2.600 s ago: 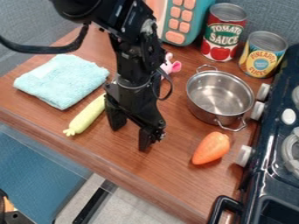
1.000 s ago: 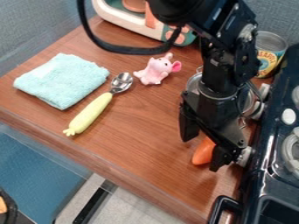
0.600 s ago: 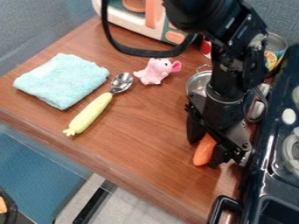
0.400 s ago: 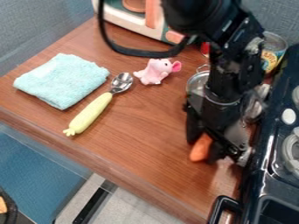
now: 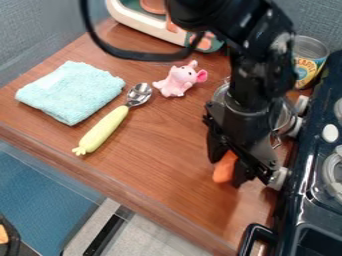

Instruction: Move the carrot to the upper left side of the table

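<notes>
My gripper point(image 5: 227, 171) hangs over the right part of the wooden table point(image 5: 160, 145), in front of the pot and left of the stove. It is shut on the orange carrot point(image 5: 225, 167), whose lower end shows between the two black fingers. The gripper covers the carrot's upper part. Whether the carrot's tip touches the table I cannot tell.
A light blue cloth point(image 5: 70, 92) lies at the table's left, with a yellow-handled spoon point(image 5: 103, 130) beside it. A pink toy point(image 5: 179, 80) sits mid-table. Behind the arm are the pot point(image 5: 287, 117) and a can point(image 5: 308, 60). The stove point(image 5: 314, 195) borders the right.
The gripper went right to the carrot and its fingers closed around it. Since then gripper and carrot have shifted slightly left together, uncovering more of the can.
</notes>
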You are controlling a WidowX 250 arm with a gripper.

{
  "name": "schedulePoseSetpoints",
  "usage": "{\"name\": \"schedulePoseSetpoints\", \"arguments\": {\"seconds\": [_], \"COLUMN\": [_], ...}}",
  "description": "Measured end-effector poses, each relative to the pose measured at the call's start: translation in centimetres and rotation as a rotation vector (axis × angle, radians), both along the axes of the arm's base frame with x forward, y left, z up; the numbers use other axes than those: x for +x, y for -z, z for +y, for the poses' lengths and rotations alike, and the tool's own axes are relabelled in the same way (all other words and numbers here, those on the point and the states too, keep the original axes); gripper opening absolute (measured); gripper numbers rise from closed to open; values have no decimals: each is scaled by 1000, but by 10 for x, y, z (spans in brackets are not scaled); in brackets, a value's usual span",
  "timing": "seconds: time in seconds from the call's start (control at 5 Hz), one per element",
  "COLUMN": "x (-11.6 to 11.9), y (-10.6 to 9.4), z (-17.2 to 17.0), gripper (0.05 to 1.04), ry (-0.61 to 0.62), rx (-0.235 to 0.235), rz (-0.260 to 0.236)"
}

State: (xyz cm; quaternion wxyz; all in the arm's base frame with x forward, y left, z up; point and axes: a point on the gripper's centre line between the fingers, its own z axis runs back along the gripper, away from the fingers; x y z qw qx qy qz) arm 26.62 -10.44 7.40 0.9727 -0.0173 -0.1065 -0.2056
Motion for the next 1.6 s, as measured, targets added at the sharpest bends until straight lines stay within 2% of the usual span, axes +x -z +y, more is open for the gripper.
{"name": "schedulePoseSetpoints", "arguments": {"seconds": [0.2, 0.4, 0.6, 0.8, 1.0, 1.2, 1.4, 1.6], "x": [-9, -6, 15, 43, 63, 81, 95, 98], "y": [-38, -56, -65, -53, -40, -26, -13, -7], "z": [26, 54, 94, 136, 164, 195, 221, 244], "gripper": [593, 593, 593, 593, 593, 593, 593, 593], "ry": [-85, -189, -331, -457, -551, -650, -724, -775], "rx": [-37, -12, -21, -8, -1, 11, 30, 40], "rz": [-81, -106, -122, -80, -51, -37, -17, 2]}}
